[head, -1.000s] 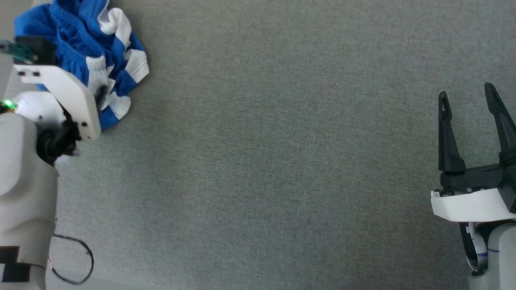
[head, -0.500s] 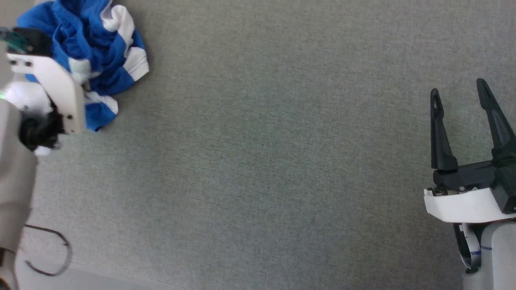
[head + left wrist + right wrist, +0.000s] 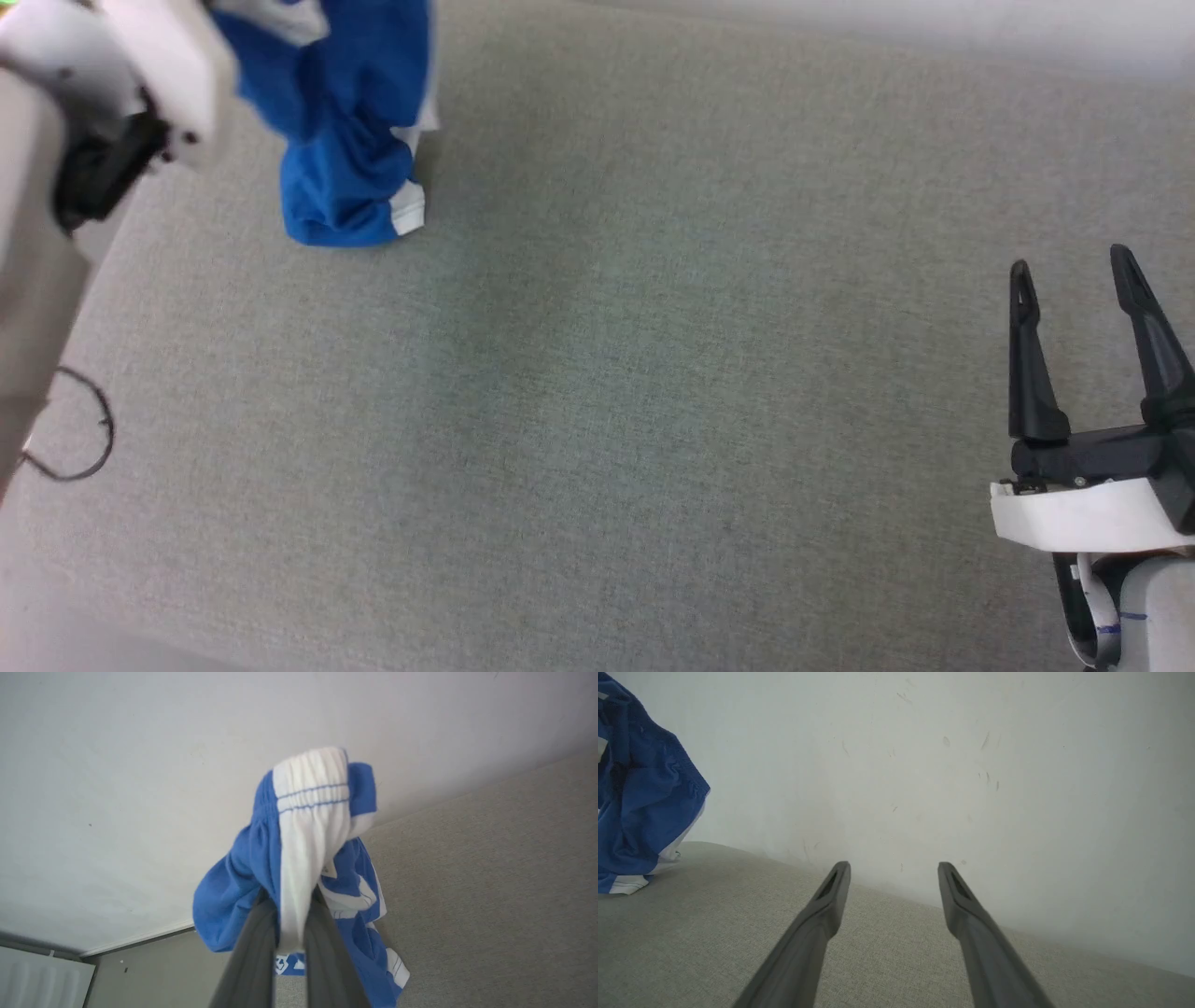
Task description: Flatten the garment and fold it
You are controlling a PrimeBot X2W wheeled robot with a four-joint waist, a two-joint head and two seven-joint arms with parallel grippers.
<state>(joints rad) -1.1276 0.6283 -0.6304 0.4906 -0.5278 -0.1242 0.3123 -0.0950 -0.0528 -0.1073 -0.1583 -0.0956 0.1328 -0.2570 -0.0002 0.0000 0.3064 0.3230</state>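
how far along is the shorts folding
Early. Done: the left gripper is shut on the shorts. In hand: they hang bunched from it, lower end near the grey surface. Left: flattening and every fold; the right gripper is open, holding nothing.

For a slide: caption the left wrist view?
Left gripper shut on the bunched blue shorts by a white band, wall and grey surface behind.

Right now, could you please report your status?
Left end effector shut on shorts, hanging bunched, low end on grey surface. Right end effector open, empty. No obstacle seen.
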